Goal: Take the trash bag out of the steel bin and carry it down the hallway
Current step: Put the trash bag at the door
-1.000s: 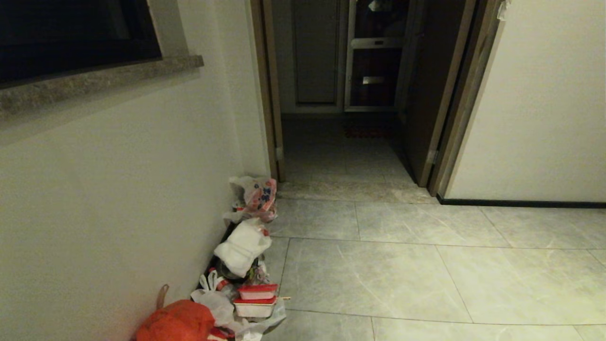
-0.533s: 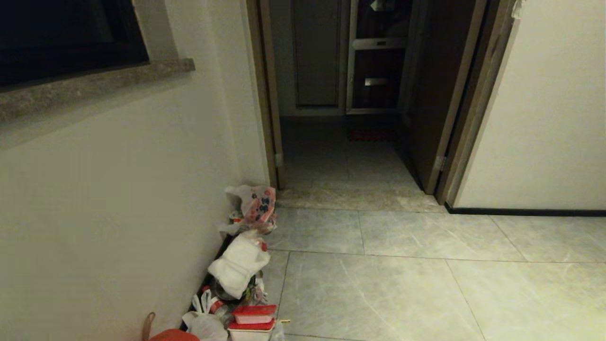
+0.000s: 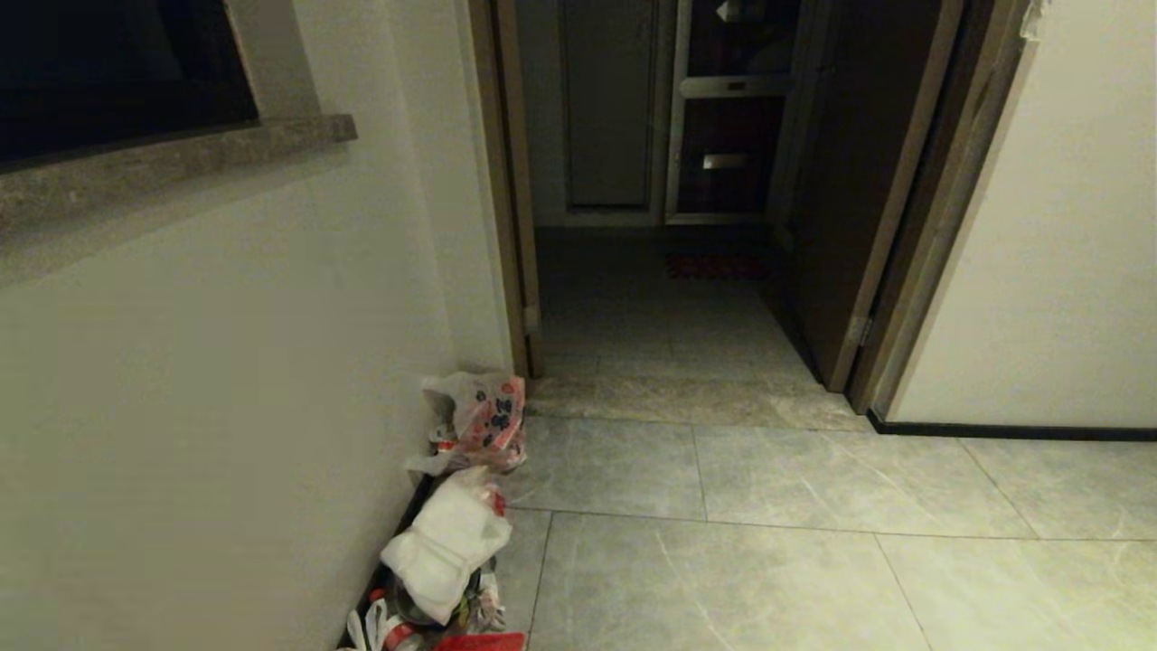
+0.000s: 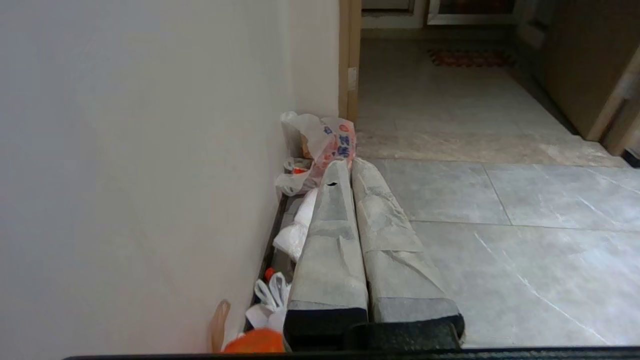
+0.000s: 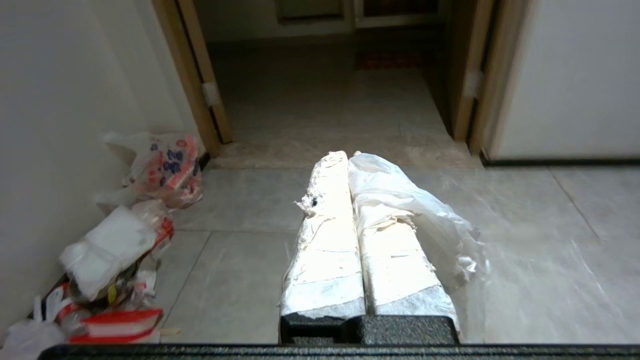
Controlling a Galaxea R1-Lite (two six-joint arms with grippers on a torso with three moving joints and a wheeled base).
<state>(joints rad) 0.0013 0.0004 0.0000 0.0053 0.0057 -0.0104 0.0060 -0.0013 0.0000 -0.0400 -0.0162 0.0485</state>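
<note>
So the whole head view has slid vs a sec ago: the litter pile along the left wall sits nearer the bottom edge, the orange sack is gone from that view, and the dark doorway [image 3: 669,262] looms bigger. That's the base rolling fwd down the hallway of big grey stone-look floor tiles [image 3: 723,579], not the rubbish moving. Imo the carry leg is well underway; the steel bin isn't in any view.

Neither arm shows in the head view. The right end effector [image 5: 348,159] points level, straight ahead at the doorway, its two tape-wrapped fingers pressed together and pinching the thin translucent whitish plastic trash bag [image 5: 425,220], which drapes over the right-hand finger and hangs off that side above the floor. The left end effector [image 4: 345,165] is parked the same way, level and fwd, fingers touching, nothing in them. It's close to the pale left wall [image 4: 150,150], with the white bag with red and blue print [image 4: 332,142] just beyond its tips.
</note>
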